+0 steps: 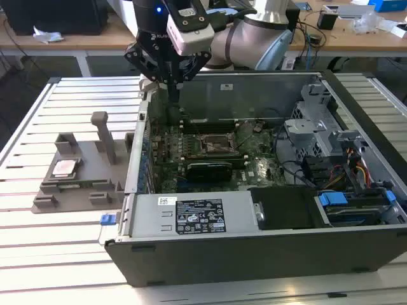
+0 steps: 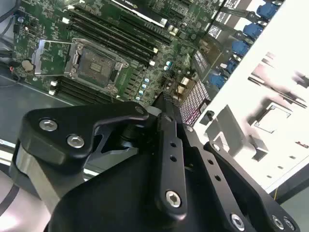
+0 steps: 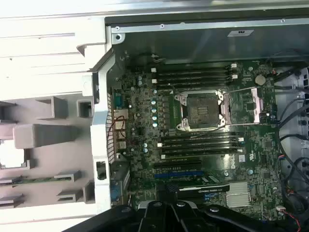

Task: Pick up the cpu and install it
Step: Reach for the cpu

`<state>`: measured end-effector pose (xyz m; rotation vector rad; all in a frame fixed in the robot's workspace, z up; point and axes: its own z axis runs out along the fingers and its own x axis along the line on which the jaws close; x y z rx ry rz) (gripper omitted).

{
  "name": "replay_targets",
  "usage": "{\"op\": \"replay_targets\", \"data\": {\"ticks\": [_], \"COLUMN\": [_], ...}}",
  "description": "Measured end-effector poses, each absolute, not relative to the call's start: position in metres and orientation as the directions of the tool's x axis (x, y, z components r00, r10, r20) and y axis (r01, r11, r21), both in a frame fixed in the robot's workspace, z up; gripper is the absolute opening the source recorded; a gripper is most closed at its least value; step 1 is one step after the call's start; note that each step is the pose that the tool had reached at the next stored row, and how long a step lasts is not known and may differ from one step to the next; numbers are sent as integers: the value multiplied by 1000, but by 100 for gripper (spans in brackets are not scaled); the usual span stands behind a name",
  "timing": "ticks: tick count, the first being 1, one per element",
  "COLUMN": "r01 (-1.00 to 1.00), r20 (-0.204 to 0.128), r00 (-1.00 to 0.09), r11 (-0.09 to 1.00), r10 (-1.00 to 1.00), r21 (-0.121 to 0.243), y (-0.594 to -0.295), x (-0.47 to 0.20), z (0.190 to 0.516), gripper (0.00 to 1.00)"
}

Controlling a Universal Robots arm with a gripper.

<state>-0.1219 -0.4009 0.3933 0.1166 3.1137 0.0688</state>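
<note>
While the cpu (image 1: 65, 168) (image 3: 9, 157) lies on the grey fixture (image 1: 48, 190) at the exterior view's left, outside the open computer case (image 1: 254, 254), the gripper (image 1: 172, 89) hangs above a corner of the case, jaws apparently pressed together on nothing, well apart from the cpu.

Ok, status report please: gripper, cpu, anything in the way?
Gripper above computer case, jaws shut, holding nothing. Cpu on grey fixture, untouched. Socket open, nothing blocking.
</note>
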Motion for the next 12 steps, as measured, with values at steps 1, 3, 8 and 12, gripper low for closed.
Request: {"op": "replay_targets", "data": {"ticks": [1,3,8,12], "r01": [74,74,74,74], "r20": [-23,-23,-23,-23], "r00": [-997,-997,-997,-997], "r11": [996,996,996,996], "r10": [75,75,75,75], "r21": [45,45,45,45], "y": [-401,-401,-401,-401], "x": [-122,-133,-148,-152], "z": [393,393,393,393], "gripper": [11,11,11,11]}}
